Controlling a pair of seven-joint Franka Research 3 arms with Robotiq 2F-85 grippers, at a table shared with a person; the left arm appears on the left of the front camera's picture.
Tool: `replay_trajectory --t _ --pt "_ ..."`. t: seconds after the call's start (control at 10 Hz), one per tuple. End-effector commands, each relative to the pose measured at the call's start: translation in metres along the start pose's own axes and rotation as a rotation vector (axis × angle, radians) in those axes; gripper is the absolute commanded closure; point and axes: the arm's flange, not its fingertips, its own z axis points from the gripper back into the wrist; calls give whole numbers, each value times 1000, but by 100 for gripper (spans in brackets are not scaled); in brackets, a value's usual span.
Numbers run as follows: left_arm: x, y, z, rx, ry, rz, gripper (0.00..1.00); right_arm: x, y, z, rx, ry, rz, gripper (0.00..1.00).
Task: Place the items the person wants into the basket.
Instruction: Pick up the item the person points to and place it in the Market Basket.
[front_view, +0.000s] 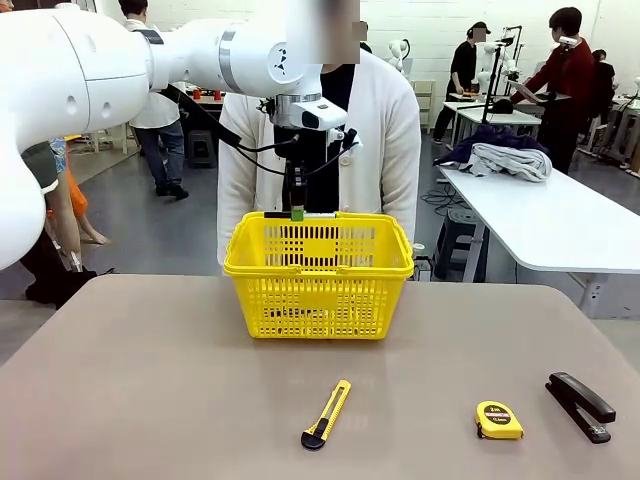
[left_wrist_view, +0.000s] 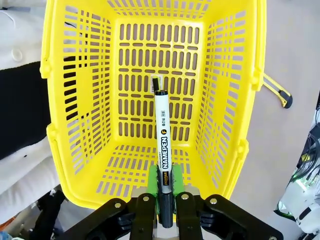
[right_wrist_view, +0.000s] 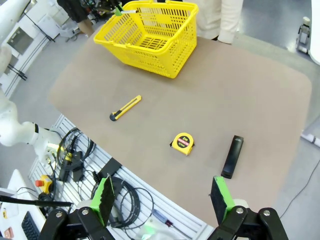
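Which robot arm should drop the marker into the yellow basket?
Left. The left gripper is shut on the marker, right above the basket. The right gripper is open and empty, far from it.

Before the basket (front_view: 318, 300): utility knife (front_view: 326, 414), then tape measure (front_view: 498, 420) rightward, stapler (front_view: 580, 405) farthest right. Behind the basket: person (front_view: 395, 140). Over its far side: marker (left_wrist_view: 162, 135).

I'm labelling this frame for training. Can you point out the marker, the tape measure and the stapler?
marker (left_wrist_view: 163, 135), left wrist view, on its white lettered barrel.
tape measure (front_view: 498, 420), front view, middle of its yellow top face.
stapler (front_view: 580, 402), front view, middle of its black top arm.
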Motion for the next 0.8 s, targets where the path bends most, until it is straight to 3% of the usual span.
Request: replay_trajectory --t 0.0,0.1,0.3,0.7 --pt "2 -1 1 1 -9 20 88 0 0 -2 17 -1 6 0" --pt "0 0 0 0 0 0 88 0 0 -2 17 -1 6 0" --pt "-13 6 -40 4 -75 -32 88 0 0 -2 17 -1 6 0" --pt "-5 21 -87 -42 -95 -47 88 0 0 -2 17 -1 6 0"
